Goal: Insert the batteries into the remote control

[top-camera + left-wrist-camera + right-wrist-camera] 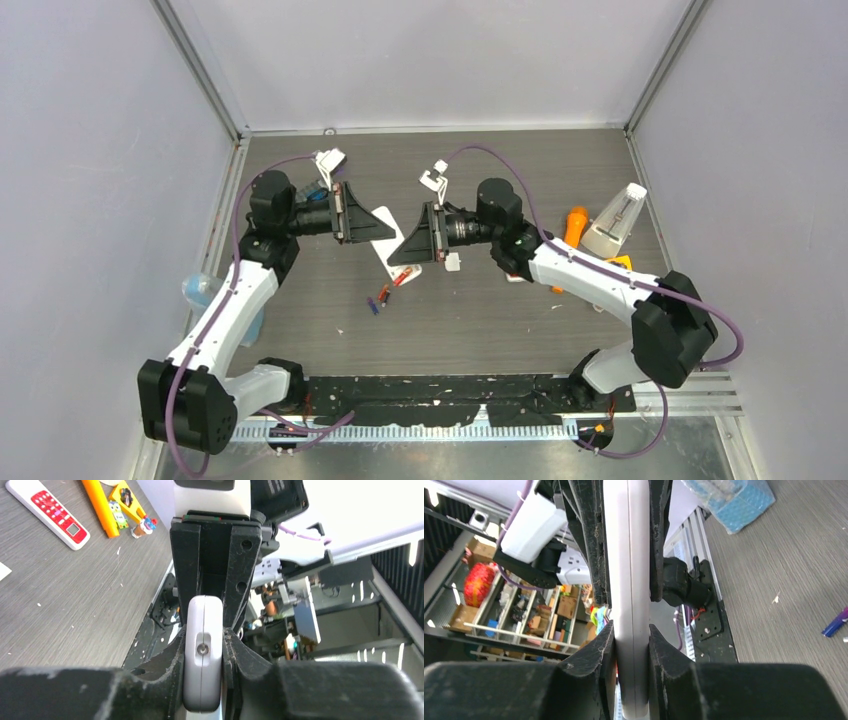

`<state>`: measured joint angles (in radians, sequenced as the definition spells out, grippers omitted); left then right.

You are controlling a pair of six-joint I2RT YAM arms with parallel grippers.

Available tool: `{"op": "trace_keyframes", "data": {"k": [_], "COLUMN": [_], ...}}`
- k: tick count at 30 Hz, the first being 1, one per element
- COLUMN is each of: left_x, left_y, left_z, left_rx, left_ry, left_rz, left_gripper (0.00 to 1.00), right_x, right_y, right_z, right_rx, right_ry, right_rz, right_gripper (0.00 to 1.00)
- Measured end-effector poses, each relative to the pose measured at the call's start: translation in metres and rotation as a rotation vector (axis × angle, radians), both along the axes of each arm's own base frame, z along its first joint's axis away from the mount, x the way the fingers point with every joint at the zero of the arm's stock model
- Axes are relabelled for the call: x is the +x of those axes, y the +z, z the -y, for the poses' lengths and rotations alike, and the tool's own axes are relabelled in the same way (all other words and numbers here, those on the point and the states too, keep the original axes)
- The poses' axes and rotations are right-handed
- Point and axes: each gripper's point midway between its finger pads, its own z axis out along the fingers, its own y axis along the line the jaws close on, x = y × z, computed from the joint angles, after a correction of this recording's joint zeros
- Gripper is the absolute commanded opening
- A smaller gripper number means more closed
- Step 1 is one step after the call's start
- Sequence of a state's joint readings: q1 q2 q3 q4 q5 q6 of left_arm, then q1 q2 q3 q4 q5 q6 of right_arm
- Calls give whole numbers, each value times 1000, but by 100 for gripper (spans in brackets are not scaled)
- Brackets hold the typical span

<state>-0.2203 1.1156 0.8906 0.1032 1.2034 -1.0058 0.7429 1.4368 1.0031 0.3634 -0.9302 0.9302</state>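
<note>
A white remote control (393,244) hangs above the table's middle, gripped from both sides. My left gripper (383,228) is shut on one end; the left wrist view shows that end (202,630) edge-on, clamped between the pads. My right gripper (405,252) faces it and is shut on the same remote control (634,580), both pads against its flat sides. Below them on the table lie batteries: a red-orange one, a dark one and a blue-purple one (373,306). A blue-purple battery (835,624) also shows at the right edge of the right wrist view.
A second white remote with a red panel (50,511) lies on the table beside an orange stick (100,507) and small toys (125,505). An orange object (574,225) and a white wedge-shaped item (615,225) sit at the right. A blue bubble-wrap bundle (205,292) lies at the left.
</note>
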Motion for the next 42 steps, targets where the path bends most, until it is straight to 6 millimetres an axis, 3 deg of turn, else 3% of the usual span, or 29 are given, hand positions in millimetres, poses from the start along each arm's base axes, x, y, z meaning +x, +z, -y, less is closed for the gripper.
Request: {"op": "trace_keyframes", "data": {"k": [6,10,17,25,28,32,34,37,42], "left_x": [19,26,28,32,35,38,39,41,43], "left_y": [-2,-2,8,8,7,9,9,7,0], "left_z": [1,-1,-7,-10,-8,-7,-6,-6,-6], "left_rx": [-26,-39,-68,-82,-89,-98,-101,-97,-71], "left_ry": [121,197,297,370,393,418,424,424,430], "left_rz": [-71,-98,-67,-56,-59,-70,-79,-83,-75], "left_gripper": [38,36,29,33,25,2,0,0,0], "right_x": [17,23,33,41,42,43,43,44,47], "right_y": [0,0,19,23,22,25,24,22,15], "right_z": [-7,-11,-11,-13,-13,-13,-13,-12,-12], "right_rx": [65,123,218,258,261,272,273,270,235], "right_ry": [-77,-106,-159,-182,-186,-189,-191,-200,-236], "right_rz": [-99,-170,-214,-270,-284,-279,-276,-279,-286], "right_gripper": [15,15,15,15,16,18,19,28,65]}}
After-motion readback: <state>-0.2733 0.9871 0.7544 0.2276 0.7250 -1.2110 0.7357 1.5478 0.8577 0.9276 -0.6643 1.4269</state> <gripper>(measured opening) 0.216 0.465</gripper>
